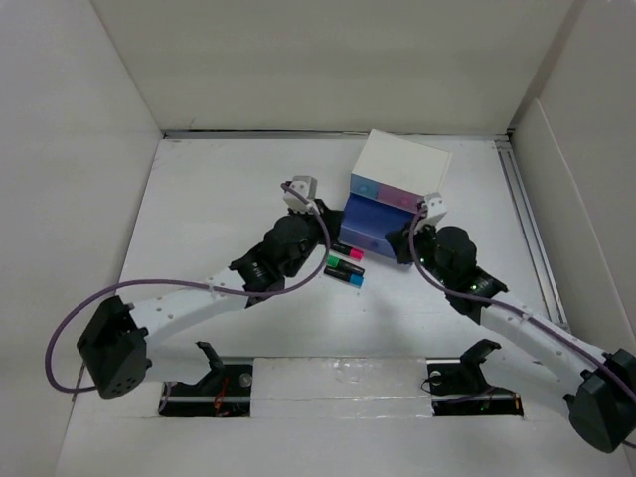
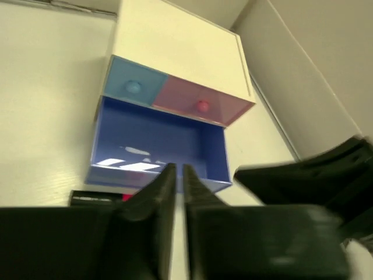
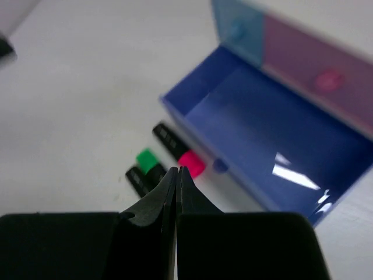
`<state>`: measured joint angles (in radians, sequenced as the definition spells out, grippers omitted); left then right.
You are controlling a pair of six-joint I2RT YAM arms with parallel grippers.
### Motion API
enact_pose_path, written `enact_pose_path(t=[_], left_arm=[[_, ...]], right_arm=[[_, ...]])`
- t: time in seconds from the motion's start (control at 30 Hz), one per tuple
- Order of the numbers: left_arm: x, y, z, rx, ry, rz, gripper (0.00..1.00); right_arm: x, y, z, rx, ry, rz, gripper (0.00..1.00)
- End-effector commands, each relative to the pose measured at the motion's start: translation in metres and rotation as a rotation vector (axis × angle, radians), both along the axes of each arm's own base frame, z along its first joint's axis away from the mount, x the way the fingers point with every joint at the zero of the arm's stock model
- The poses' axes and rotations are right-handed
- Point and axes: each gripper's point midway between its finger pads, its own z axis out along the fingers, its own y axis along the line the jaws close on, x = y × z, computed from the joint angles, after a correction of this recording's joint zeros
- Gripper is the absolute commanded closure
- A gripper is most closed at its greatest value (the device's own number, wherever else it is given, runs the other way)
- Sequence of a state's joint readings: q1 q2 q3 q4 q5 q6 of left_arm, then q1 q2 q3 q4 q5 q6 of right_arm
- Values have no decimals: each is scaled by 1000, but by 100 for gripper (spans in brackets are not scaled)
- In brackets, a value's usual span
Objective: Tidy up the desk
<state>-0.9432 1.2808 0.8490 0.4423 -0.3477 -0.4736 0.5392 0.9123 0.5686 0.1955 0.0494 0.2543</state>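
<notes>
The left hand (image 2: 178, 175) is seen with its fingers drawn almost together, only a thin slit between them and nothing held. The right hand (image 3: 176, 175) is closed tight on nothing.

Just below the right hand's tips, two markers are seen, one pink-capped (image 3: 180, 153) and one green-capped (image 3: 145, 166); in the top view a third marker with a cyan cap (image 1: 350, 279) lies beside them. They are judged to be light, stiff and smooth, and likely to roll, so each is best taken across the middle of its barrel.

Just beyond them the blue drawer (image 3: 274, 134) stands pulled open. Its floor is glossy and nothing is seen in it. Above it, the light-blue drawer (image 2: 133, 87) and the pink drawer (image 2: 201, 106) of the small white box (image 1: 402, 164) are shut, so their contents cannot be told.

All of this is carried by the counter (image 1: 219, 199), a flat matte-white top walled by white panels. It is judged rigid and fixed, and is not to be gripped; only the loose things on it are.
</notes>
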Motion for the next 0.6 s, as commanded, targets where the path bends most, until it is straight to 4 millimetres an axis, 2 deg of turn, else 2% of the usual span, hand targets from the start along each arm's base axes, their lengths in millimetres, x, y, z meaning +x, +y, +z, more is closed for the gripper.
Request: enact_pose_path(t=[0.0, 0.03, 0.07, 0.1, 0.13, 0.17, 0.2, 0.23, 0.27, 0.33, 0.37, 0.4, 0.47, 0.5, 0.57], left_arm=[[11, 44, -2, -18, 8, 107, 100], [11, 52, -8, -17, 18, 116, 100], [15, 61, -11, -17, 19, 133, 100], [12, 64, -8, -28, 12, 133, 100], [13, 71, -17, -12, 21, 148, 100], [14, 76, -21, -7, 24, 160, 100], [12, 78, -21, -8, 21, 164, 99], [13, 83, -29, 4, 31, 177, 97], [12, 85, -32, 11, 29, 176, 94], [16, 97, -36, 17, 30, 205, 84], [17, 100, -36, 16, 31, 208, 78], [19, 107, -32, 2, 25, 222, 75], [17, 109, -33, -10, 23, 214, 70], [14, 110, -31, -18, 15, 204, 70], [12, 109, -29, -22, 11, 192, 70]], right_arm=[[-43, 32, -68, -125, 180, 199, 100], [-48, 38, -84, -163, 223, 221, 98], [-53, 41, -93, -193, 248, 240, 92], [-58, 47, -99, -211, 260, 257, 74], [-57, 48, -105, -222, 277, 259, 66], [-59, 52, -117, -246, 308, 274, 61], [-59, 54, -121, -251, 324, 279, 54], [-55, 58, -121, -253, 330, 283, 52], [-54, 61, -132, -274, 364, 289, 52], [-52, 72, -134, -285, 375, 316, 48], [-54, 76, -146, -306, 407, 330, 47], [-53, 77, -150, -315, 418, 329, 46], [-49, 78, -154, -325, 434, 318, 45], [-51, 80, -162, -333, 449, 320, 43], [-50, 81, -163, -334, 450, 320, 42]])
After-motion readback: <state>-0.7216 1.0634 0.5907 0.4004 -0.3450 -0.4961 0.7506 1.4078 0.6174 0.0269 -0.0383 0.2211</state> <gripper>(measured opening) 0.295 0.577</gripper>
